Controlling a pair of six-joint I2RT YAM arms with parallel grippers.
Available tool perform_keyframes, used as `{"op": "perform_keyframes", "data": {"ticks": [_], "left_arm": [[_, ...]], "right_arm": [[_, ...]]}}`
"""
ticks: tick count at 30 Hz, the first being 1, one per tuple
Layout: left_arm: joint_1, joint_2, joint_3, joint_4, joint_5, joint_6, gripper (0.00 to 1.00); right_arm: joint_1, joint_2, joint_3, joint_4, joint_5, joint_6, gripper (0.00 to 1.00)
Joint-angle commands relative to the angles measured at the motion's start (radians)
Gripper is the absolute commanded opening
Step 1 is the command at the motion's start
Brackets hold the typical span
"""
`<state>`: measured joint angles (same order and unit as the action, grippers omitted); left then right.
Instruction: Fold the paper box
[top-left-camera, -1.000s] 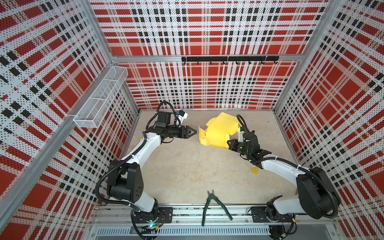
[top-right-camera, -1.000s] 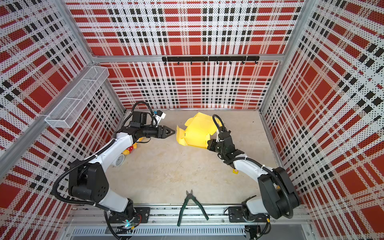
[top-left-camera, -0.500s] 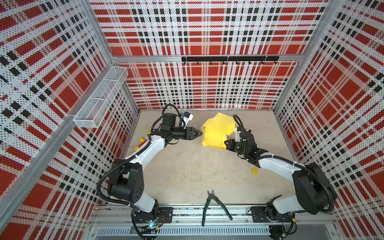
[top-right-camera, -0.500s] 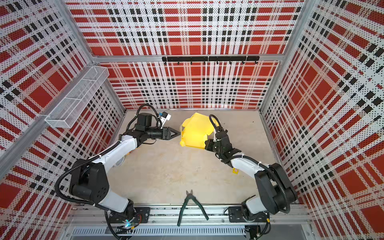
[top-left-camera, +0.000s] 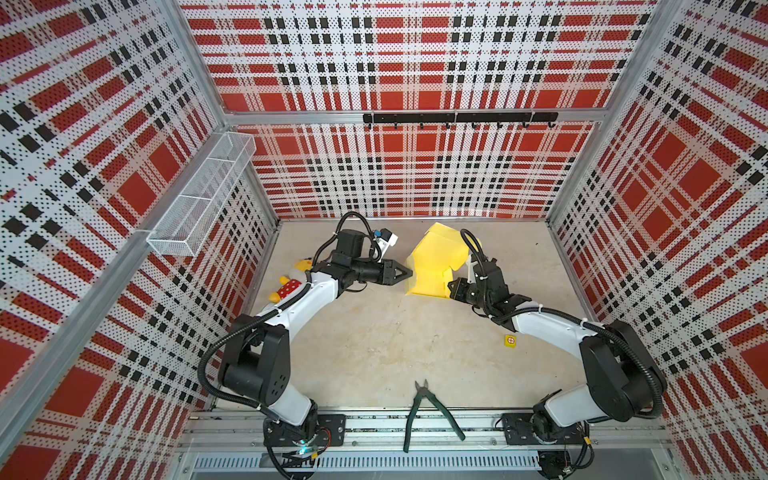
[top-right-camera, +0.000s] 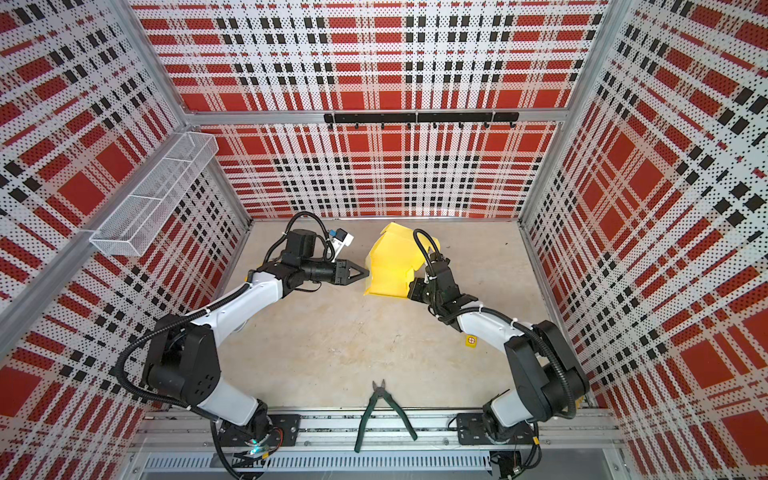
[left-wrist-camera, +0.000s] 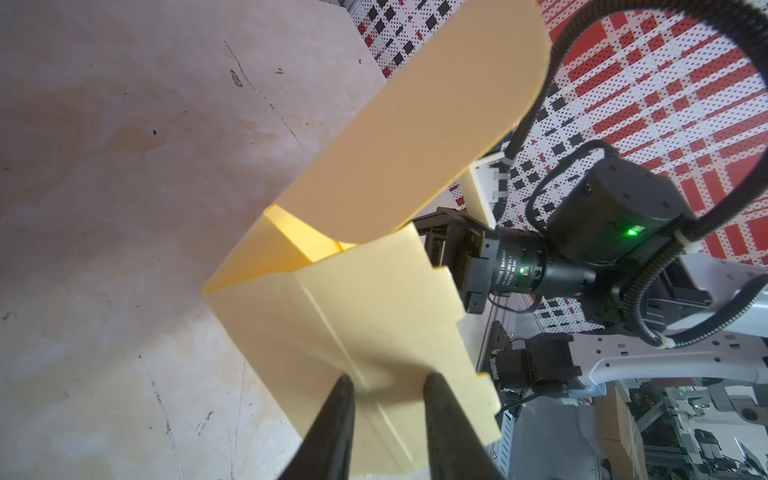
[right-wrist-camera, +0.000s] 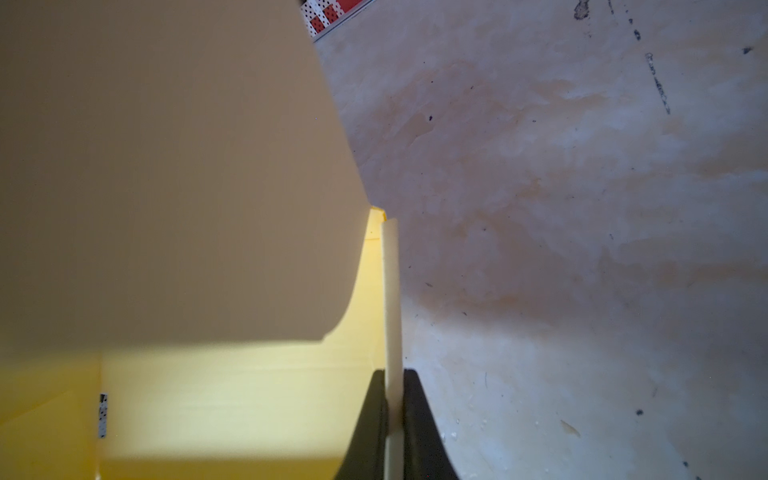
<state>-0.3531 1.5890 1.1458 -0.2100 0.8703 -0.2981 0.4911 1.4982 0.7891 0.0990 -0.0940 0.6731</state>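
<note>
The paper box (top-left-camera: 432, 266) (top-right-camera: 390, 266) is a pale yellow, half-formed sheet standing at the back middle of the table, with one long flap raised. My right gripper (right-wrist-camera: 392, 374) (top-left-camera: 451, 286) (top-right-camera: 409, 286) is shut on a thin wall edge of the paper box (right-wrist-camera: 249, 395) at its right lower corner. My left gripper (left-wrist-camera: 390, 384) (top-left-camera: 409, 273) (top-right-camera: 365, 272) points right at the left wall of the paper box (left-wrist-camera: 353, 316). Its jaws stand a little apart, with the tips at the wall's surface and nothing pinched between them.
A plush toy (top-left-camera: 291, 278) lies behind the left arm near the left wall. Green pliers (top-left-camera: 428, 411) lie at the front edge. A small yellow cube with a red cross (top-left-camera: 510, 340) sits beside the right arm. A wire basket (top-left-camera: 199, 203) hangs on the left wall.
My left gripper has travelled right up to the box's left wall and its jaws have narrowed. My right gripper has barely moved, still gripping the box.
</note>
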Motion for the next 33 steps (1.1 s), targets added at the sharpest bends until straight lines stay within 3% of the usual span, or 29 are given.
{"op": "perform_keyframes", "data": {"ticks": [1, 12, 17, 28, 33], "left_arm": [[-0.023, 0.023, -0.001, -0.019, -0.049, 0.041, 0.31], [-0.02, 0.037, -0.001, -0.108, -0.244, 0.123, 0.33], [-0.015, 0.04, 0.005, -0.109, -0.266, 0.112, 0.34], [-0.015, 0.105, 0.041, -0.14, -0.456, 0.124, 0.37], [-0.021, 0.147, 0.073, -0.165, -0.534, 0.116, 0.35]], "right_arm": [[0.031, 0.007, 0.05, 0.08, -0.021, -0.006, 0.0], [0.033, 0.012, 0.057, 0.176, -0.054, 0.118, 0.0], [0.057, 0.028, 0.089, 0.15, -0.043, 0.092, 0.0], [0.201, 0.007, 0.135, -0.004, 0.312, 0.096, 0.0], [0.269, 0.043, 0.153, -0.055, 0.425, 0.214, 0.0]]}}
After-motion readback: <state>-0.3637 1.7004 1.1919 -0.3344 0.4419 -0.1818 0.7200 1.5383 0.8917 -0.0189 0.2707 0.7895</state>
